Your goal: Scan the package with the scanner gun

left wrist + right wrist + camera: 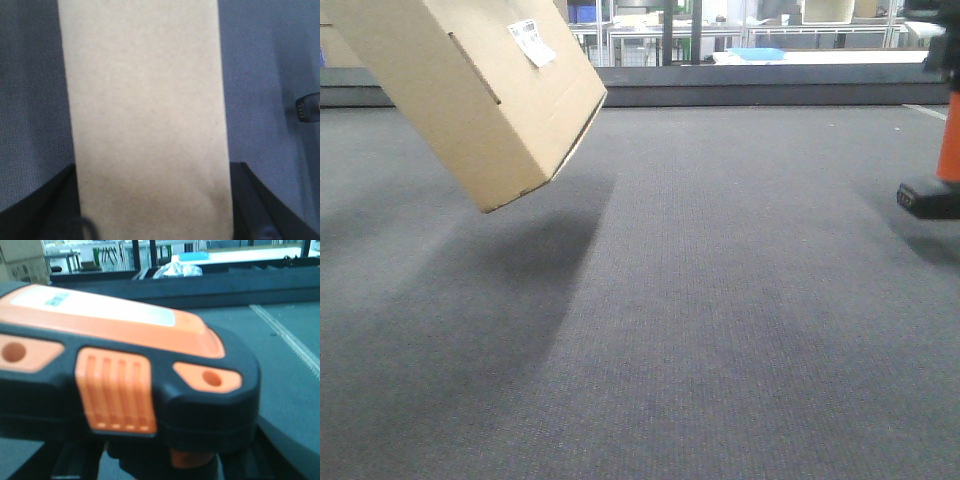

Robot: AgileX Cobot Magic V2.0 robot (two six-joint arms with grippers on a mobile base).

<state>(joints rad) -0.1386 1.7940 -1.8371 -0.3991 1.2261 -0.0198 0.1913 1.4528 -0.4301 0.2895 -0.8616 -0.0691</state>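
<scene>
The package [470, 90], a tan cardboard box, hangs tilted above the carpet at the upper left, its white label [532, 42] on the top face. In the left wrist view the package [147, 110] fills the middle, and my left gripper [155, 205] is shut on it, with black fingers [40, 210] at both sides. The scanner gun [948, 140] shows at the right edge with its orange handle and black base [928, 198]. Its black and orange head [125, 375] fills the right wrist view. My right gripper [165, 462] is shut on the handle.
Grey carpet [700, 320] covers the work surface. A dark raised ledge [770, 85] runs along its far edge. Shelving and benches stand behind it. The scanner's base [307, 107] also peeks in at the right of the left wrist view.
</scene>
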